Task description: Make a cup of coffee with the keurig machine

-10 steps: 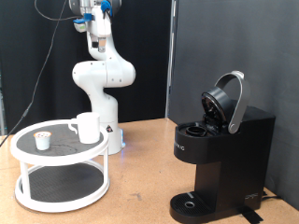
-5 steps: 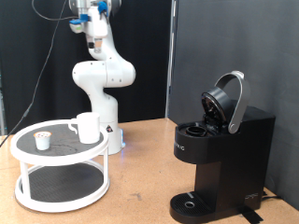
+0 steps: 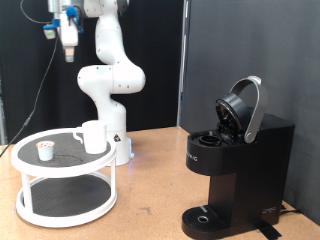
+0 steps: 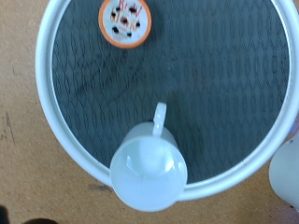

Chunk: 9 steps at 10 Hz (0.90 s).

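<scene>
Even bright light, soft shadows, wrist view slightly blurry

I read a robot lab, black curtain backdrop [image 3: 200, 50], white arm [image 3: 108, 75] bolted on wooden bench [image 3: 150, 170], loose cables [image 3: 50, 70]

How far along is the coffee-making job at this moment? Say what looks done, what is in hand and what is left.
Done: the keurig machine has its lid raised. In hand: nothing; the gripper hangs high above the white stand, holding nothing. Left: the cup and the pod sit on the stand's top tier, and the drip tray carries no cup.
</scene>
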Available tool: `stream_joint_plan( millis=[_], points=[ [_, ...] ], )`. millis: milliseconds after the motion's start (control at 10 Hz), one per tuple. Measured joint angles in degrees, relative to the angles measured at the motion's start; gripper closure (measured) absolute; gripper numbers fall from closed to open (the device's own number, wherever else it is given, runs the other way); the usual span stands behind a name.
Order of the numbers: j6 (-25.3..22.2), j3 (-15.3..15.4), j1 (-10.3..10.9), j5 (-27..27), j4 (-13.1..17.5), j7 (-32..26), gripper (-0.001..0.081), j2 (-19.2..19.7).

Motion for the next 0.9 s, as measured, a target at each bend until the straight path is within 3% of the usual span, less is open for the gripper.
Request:
stream_joint_plan(
  millis=[500, 900],
  points=[
    [1.6, -2.0, 0.0, 0.0, -0.4, -2.8, 0.0072, 1.1],
    [9.4, -3.8, -0.7, -3.1, -6.4, -2.8, 0.0072, 2.3]
  ],
)
